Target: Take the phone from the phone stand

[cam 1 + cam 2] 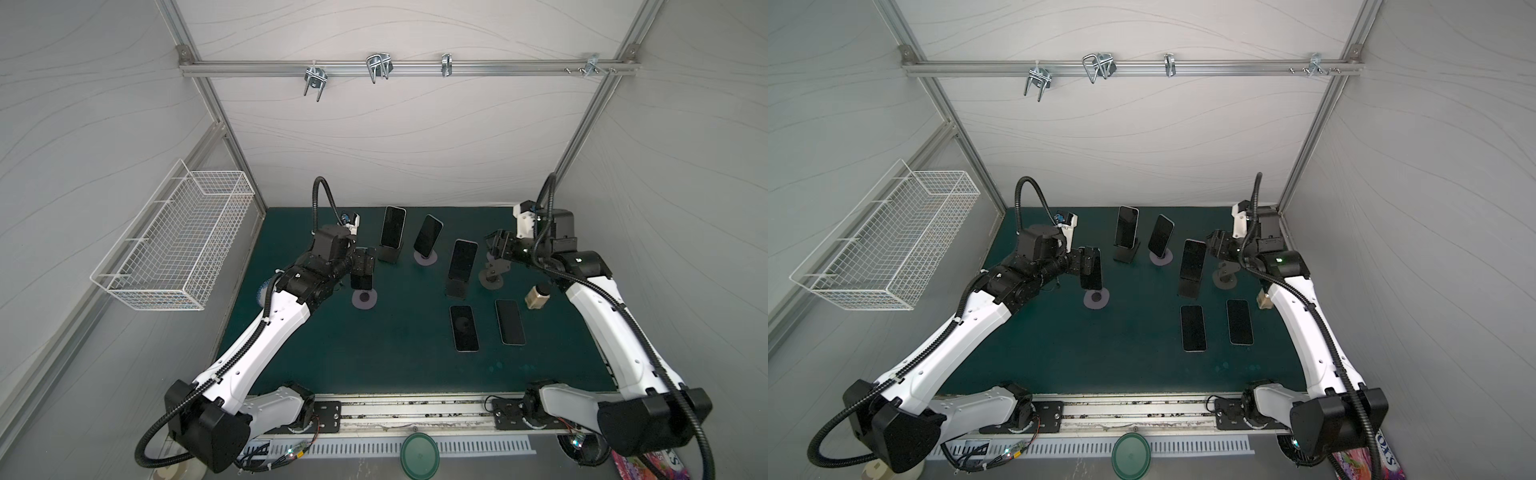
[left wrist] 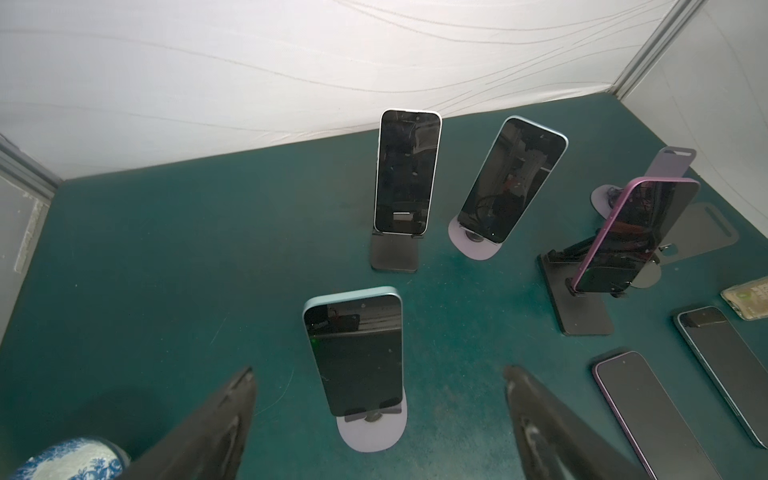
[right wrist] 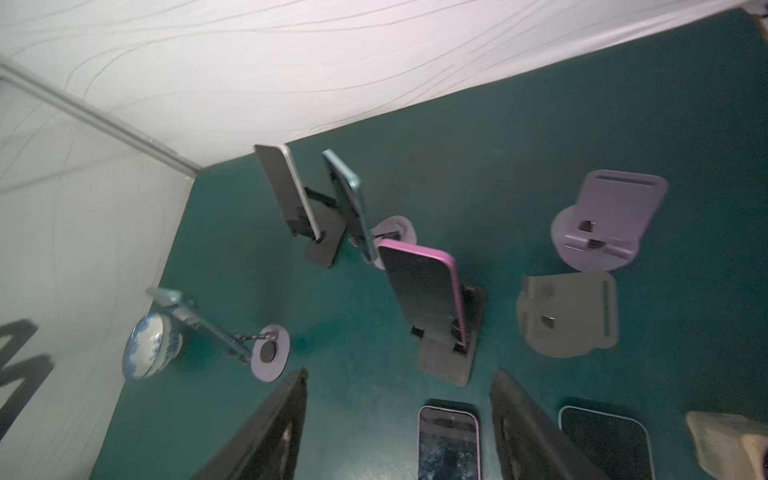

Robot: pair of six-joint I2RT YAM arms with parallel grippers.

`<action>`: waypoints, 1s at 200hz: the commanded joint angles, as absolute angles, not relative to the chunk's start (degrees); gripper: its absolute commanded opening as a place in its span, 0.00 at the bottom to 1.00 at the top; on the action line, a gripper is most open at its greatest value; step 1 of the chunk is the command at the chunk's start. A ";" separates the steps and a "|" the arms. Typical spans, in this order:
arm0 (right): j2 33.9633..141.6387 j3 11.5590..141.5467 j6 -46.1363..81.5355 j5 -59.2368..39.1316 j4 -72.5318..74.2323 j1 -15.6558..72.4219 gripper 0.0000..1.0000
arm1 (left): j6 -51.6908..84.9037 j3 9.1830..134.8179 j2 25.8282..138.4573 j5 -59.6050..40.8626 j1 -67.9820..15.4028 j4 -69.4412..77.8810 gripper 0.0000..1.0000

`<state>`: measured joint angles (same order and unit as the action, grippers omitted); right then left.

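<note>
- Phone nearest your left arm: the light-blue phone [image 2: 353, 353] stands almost upright with its screen toward the wrist camera. Its lower edge sits in the lilac disc stand [image 2: 372, 434], left of the middle of the green surface [image 1: 374, 353].
- Your left tool [image 2: 379, 372] is spread wide. Its dark fingers [image 2: 216, 424] sit either side of that phone with a clear gap on each side, so nothing is pinched.
- Your right tool [image 3: 400, 372] is also spread and carries nothing. In a top view it hangs near the empty grey stand [image 1: 492, 276] at the right rear of the surface.
- The purple phone [image 3: 428, 291] leans back on the black plate stand [image 3: 444, 365], just ahead of your right tool and apart from it.
- Further back, the white-edged phone [image 2: 407, 170] rests on the rear black stand [image 2: 392, 257]. Next to it the blue tilted phone [image 2: 513, 178] leans on the rear lilac stand [image 2: 473, 247]. The two are near each other but do not touch.
- The empty lilac stand [image 3: 611, 216] sits just beside the grey one.
- Two more handsets lie flat, screens up, side by side toward the right front: the purple-edged flat phone [image 1: 464, 328] and the pale-edged flat phone [image 1: 510, 322].
- You also have a tan wooden block [image 1: 537, 296] to the right of those, and a blue-and-white bowl [image 3: 151, 351] at the left edge by your left arm.
</note>
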<state>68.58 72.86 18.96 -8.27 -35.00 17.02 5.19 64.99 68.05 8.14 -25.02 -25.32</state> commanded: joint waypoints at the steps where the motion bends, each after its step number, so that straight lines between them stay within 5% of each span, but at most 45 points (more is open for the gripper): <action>1: 69.35 74.94 16.51 -2.47 -35.64 25.71 0.71 | 5.78 65.03 69.74 7.73 -24.47 -22.57 0.97; 28: 73.39 78.20 9.54 5.54 -37.32 39.35 0.72 | 6.63 64.28 71.54 9.27 -24.44 -22.32 0.99; 71: 77.04 77.08 9.09 1.50 -35.01 47.89 0.72 | 7.17 62.12 72.51 9.14 -24.32 -20.39 0.99; 200: 82.60 74.29 10.93 -1.29 -29.08 50.27 0.75 | 4.16 57.92 76.61 6.92 -22.79 -13.45 0.99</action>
